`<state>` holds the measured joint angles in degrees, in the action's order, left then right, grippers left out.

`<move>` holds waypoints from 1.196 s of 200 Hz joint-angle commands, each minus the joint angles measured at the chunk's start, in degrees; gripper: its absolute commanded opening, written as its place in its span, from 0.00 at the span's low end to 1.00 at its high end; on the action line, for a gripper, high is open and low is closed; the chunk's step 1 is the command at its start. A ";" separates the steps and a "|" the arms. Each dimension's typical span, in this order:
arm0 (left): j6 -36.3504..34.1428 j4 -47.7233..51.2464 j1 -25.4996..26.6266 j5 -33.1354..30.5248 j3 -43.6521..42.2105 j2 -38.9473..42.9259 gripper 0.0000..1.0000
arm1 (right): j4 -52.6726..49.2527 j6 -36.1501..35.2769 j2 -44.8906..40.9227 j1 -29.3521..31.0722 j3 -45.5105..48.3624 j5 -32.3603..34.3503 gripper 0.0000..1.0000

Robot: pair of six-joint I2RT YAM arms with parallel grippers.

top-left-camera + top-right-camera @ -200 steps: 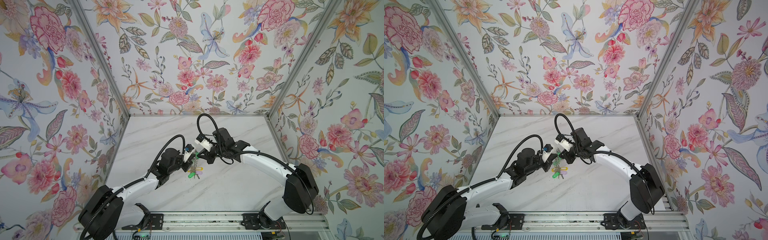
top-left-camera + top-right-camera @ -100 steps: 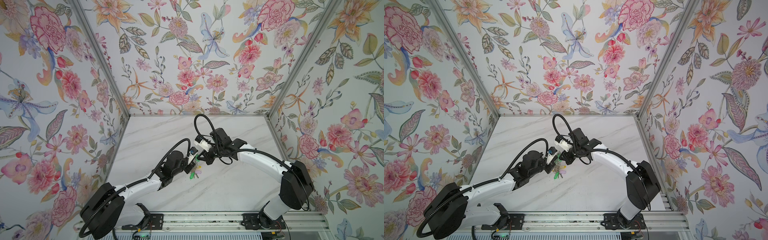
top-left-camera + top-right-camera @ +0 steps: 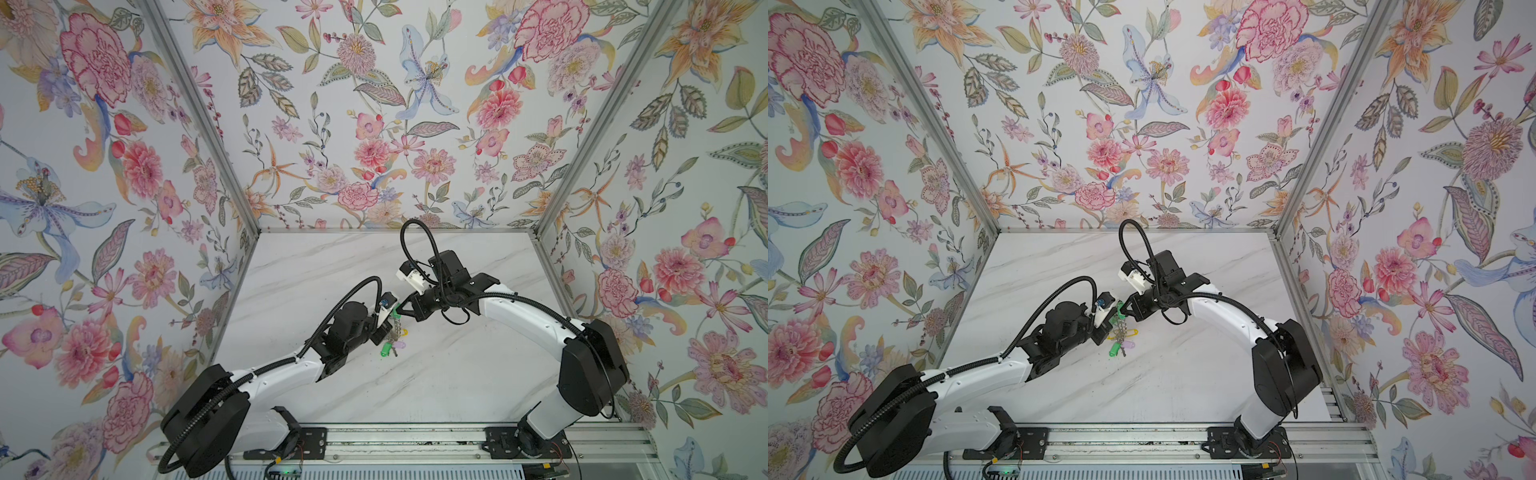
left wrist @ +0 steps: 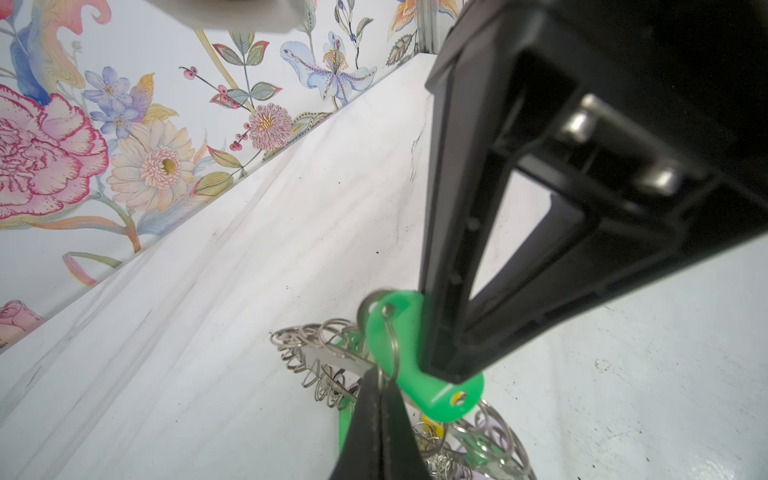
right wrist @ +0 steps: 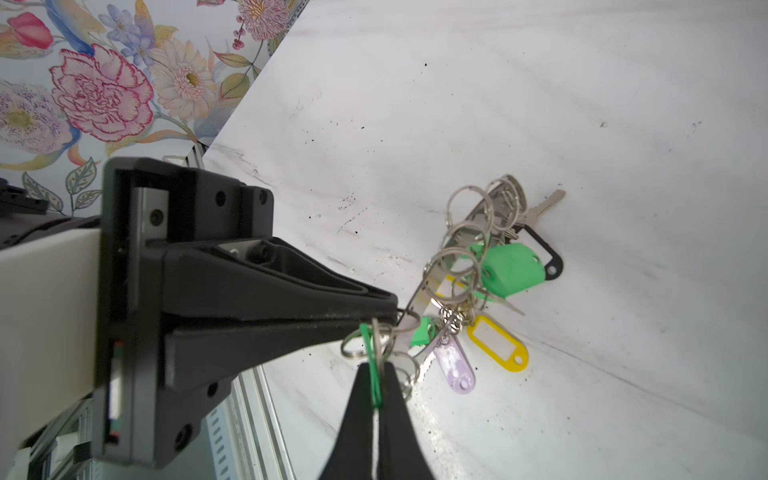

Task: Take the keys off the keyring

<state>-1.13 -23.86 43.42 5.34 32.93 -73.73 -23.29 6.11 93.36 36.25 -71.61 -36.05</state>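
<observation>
While left fingers (image 4: pixel 365 428) clamp keyring (image 4: pixel 328 359) | right fingers (image 5: pixel 359 424) pinch green key tag (image 4: pixel 440 395)

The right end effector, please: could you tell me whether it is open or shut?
Shut: in both wrist views the right end effector pinches a green key tag between its fingers, with no gap.

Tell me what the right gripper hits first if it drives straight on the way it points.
Most likely the left gripper, shut on the keyring just ahead. The right gripper, shut on a green tag looped to that ring, points at its tip with little gap; depth is unclear.
</observation>
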 commanded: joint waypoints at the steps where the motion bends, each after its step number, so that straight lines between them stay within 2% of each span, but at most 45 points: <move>1: -1.14 -1.00 1.90 4.30 0.09 -0.45 0.00 | 9.23 4.91 0.26 -3.03 0.48 0.54 0.00; 84: -1.16 -1.48 1.94 4.68 0.10 -0.34 0.00 | 13.87 11.39 -0.64 -8.15 4.85 -3.13 0.00; 164: -1.32 -2.25 1.93 4.52 -0.18 -0.18 0.00 | 15.38 12.63 -1.58 -9.39 6.77 -3.91 0.00; 186: -1.69 -0.93 1.93 3.18 0.19 -0.06 0.00 | 14.55 8.89 -2.88 -8.68 6.75 -4.76 0.00; 206: -1.87 -1.10 1.85 1.98 -0.63 0.43 0.00 | 8.99 2.75 -3.87 -6.63 4.57 -1.73 0.00; 239: -1.41 -1.12 1.84 1.95 -1.05 0.26 0.00 | 7.59 -1.08 -3.55 -4.01 2.91 -6.19 0.00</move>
<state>-2.17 -26.68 44.27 6.70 32.93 -74.35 -16.21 10.11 91.39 31.48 -65.43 -42.85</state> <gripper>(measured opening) 0.050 0.050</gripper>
